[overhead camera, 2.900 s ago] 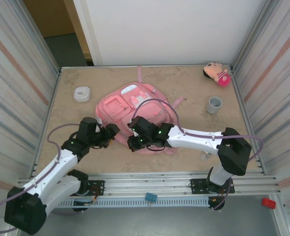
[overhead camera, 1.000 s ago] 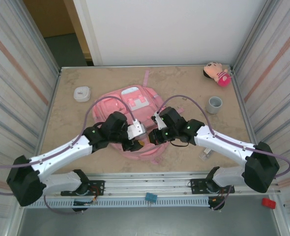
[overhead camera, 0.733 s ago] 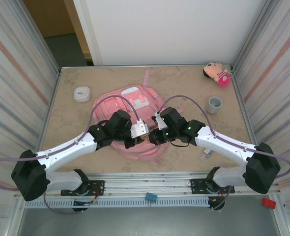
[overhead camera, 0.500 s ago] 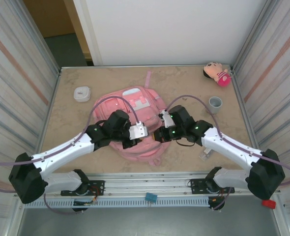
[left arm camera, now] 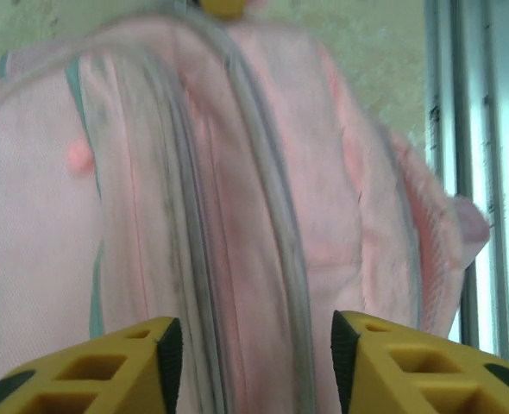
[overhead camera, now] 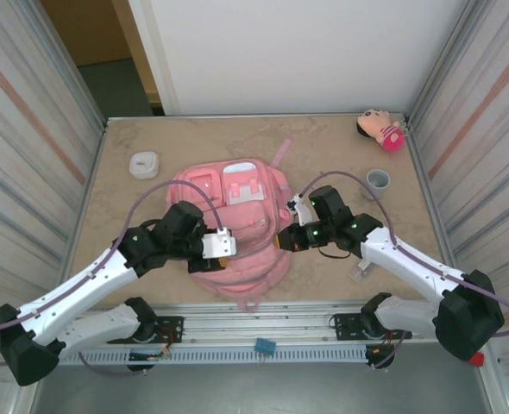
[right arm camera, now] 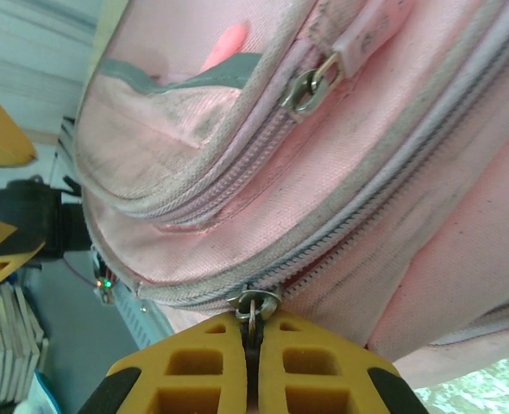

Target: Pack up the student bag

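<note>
The backpack, at the middle of the table, has been swung round as its zipper pull, pinched by the right gripper, is drawn rightward; the left gripper is held wide above. Opening appears begun.

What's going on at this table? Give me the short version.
Both arms are working on the pink student bag. The right gripper is shut on a zipper pull at the bag's right side. The left gripper is open, close to the fabric on the bag's left side. A plush doll, a grey cup and a white container sit outside the bag.
</note>
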`<state>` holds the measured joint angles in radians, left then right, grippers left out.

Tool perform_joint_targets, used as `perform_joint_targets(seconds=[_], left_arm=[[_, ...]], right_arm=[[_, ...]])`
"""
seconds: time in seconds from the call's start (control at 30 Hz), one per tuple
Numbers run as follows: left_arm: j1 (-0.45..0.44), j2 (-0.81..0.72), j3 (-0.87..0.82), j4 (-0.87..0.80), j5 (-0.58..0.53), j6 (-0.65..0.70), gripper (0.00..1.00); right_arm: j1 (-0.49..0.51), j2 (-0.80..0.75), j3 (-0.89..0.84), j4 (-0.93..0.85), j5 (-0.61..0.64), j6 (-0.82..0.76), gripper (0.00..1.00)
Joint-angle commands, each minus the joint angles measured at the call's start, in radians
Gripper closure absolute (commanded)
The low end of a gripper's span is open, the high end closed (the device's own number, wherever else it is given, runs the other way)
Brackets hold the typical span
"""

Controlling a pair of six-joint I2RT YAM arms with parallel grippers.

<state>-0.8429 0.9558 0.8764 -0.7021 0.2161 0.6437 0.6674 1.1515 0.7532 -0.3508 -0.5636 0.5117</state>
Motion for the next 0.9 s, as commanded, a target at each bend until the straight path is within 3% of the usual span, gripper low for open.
perform_joint_targets(seconds=[0.0,0.13,0.3,0.4,0.43,0.53,0.7,0.87], left_arm=[[-0.112,0.038,0.129,0.029,-0.090,-0.170,0.43],[-0.206,0.154,0.152,0.056,-0.198,-0.164,0.37],[-0.209,0.292,0.161,0.082,-0.183,-0.169,0.35],[-0.209,0.344,0.130,0.151,-0.213,-0.152,0.46],[-0.208,0.357,0.120,0.172,-0.228,-0.145,0.56],[-0.209,0.366,0.120,0.188,-0.253,-0.145,0.99],[-0.209,0.275,0.084,0.188,-0.080,-0.051,1.00],[-0.208,0.108,-0.013,0.277,0.055,0.042,1.00]], right_arm=[[0.058,-0.025,0.046,0.039,0.015,0.008,1.00],[0.079,-0.030,0.055,0.034,0.028,0.013,1.00],[0.083,-0.052,0.054,0.027,0.021,0.018,1.00],[0.084,-0.074,0.045,0.042,0.001,0.022,1.00],[0.083,-0.080,0.041,0.047,-0.010,0.020,1.00],[0.067,-0.106,0.017,0.054,-0.036,0.012,1.00],[-0.112,-0.115,-0.051,0.062,-0.054,0.018,1.00],[-0.272,-0.017,-0.057,0.106,-0.041,-0.030,1.00]])
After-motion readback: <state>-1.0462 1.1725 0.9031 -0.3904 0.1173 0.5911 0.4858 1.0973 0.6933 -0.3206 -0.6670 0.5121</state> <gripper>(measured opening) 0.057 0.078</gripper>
